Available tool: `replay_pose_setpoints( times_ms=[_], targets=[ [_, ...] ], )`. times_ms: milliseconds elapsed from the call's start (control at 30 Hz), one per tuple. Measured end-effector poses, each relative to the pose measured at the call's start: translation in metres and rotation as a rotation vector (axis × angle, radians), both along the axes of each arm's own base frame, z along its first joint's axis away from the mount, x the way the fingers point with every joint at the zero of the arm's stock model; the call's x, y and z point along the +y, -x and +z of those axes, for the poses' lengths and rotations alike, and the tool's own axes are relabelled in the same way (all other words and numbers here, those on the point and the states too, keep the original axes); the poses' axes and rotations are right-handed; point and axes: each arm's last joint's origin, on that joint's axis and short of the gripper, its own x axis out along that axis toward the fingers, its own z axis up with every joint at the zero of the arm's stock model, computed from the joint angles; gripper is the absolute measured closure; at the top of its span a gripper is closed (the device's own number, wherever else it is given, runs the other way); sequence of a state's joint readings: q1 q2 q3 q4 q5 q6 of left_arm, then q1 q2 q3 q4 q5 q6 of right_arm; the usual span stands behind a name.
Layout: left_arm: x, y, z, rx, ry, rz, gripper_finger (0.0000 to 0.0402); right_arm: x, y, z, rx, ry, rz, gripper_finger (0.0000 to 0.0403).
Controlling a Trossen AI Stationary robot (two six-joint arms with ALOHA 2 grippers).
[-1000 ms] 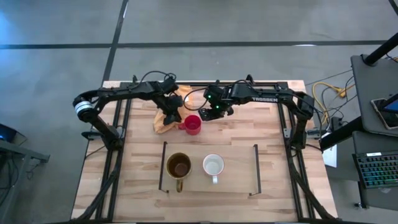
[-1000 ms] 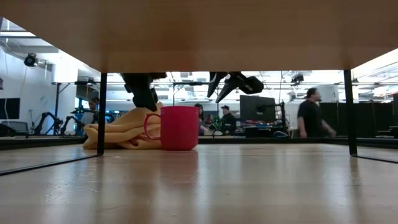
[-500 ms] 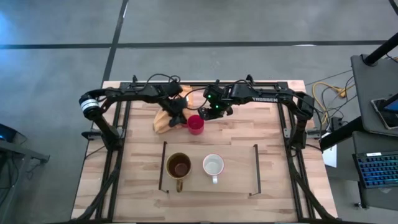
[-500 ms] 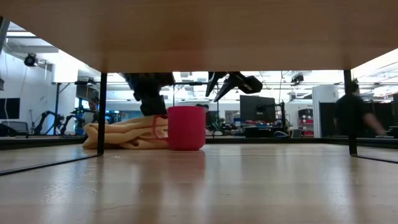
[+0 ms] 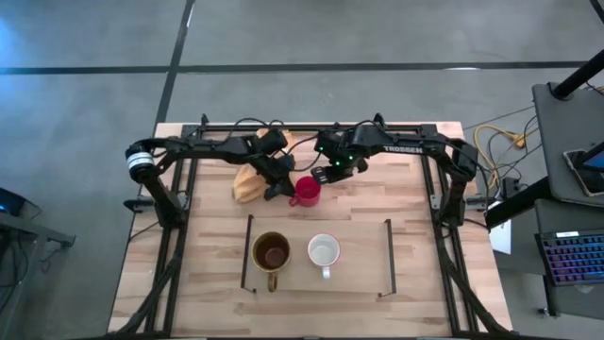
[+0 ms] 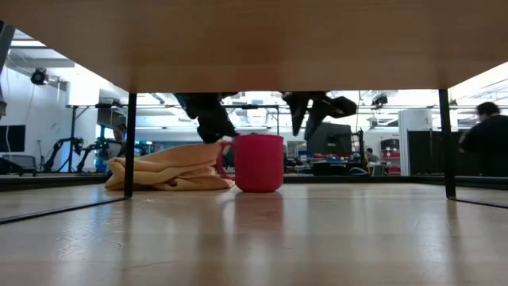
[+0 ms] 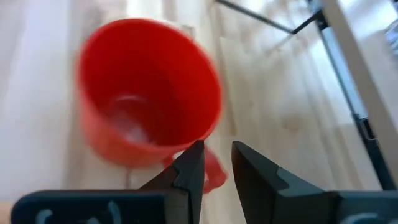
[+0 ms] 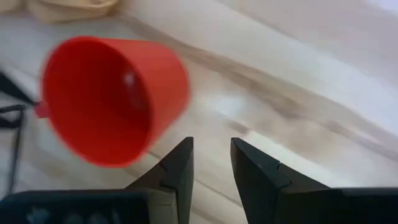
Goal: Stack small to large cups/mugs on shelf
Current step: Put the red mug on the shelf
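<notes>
The left claw [image 5: 279,185] sits at the red mug's [image 5: 306,191] nine o'clock, its fingers [image 7: 190,175] a narrow gap apart and nipped at the handle [image 7: 213,176]. That seems meant to steer the mug by its handle, though whether they truly grip it cannot be told. The right claw [image 5: 326,174] hovers at the mug's one o'clock, fingers slightly parted and empty, apparently placed to take the rim. The mug stands upright on the worktop [image 5: 415,198], just beside the yellow cloth [image 5: 247,184]. At six o'clock lies the shelf [image 5: 363,269], carrying the brown mug [image 5: 271,253] and white mug [image 5: 324,252] side by side, so no stacking has begun.
</notes>
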State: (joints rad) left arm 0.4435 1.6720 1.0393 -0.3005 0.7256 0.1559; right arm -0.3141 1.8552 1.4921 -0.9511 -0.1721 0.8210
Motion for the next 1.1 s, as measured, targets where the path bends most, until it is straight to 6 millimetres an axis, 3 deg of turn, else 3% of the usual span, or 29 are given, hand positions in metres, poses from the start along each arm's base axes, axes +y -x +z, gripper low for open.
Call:
replay_pose_setpoints(
  times_ms=[333, 633, 733, 833, 1100],
  targets=[
    [-0.007, -0.023, -0.011, -0.028, 0.122, -0.047, 0.0334, 0.004, 0.009, 0.019, -0.032, 0.005, -0.029, 0.0303],
    [-0.005, -0.014, 0.026, -0.095, 0.025, -0.001, 0.0334, 0.015, 0.005, 0.018, -0.048, -0.044, -0.012, 0.0303],
    [-0.005, -0.004, 0.018, 0.042, -0.130, 0.065, 0.0334, 0.017, 0.001, 0.016, -0.065, -0.039, -0.014, 0.0303],
    [0.000, 0.005, 0.003, 0.158, -0.160, 0.067, 0.0334, 0.017, -0.002, 0.017, -0.101, -0.028, -0.010, 0.0303],
    [0.010, -0.006, -0.016, 0.128, -0.136, 0.121, 0.0334, 0.016, -0.005, 0.018, -0.135, -0.019, -0.010, 0.0303]
  ],
)
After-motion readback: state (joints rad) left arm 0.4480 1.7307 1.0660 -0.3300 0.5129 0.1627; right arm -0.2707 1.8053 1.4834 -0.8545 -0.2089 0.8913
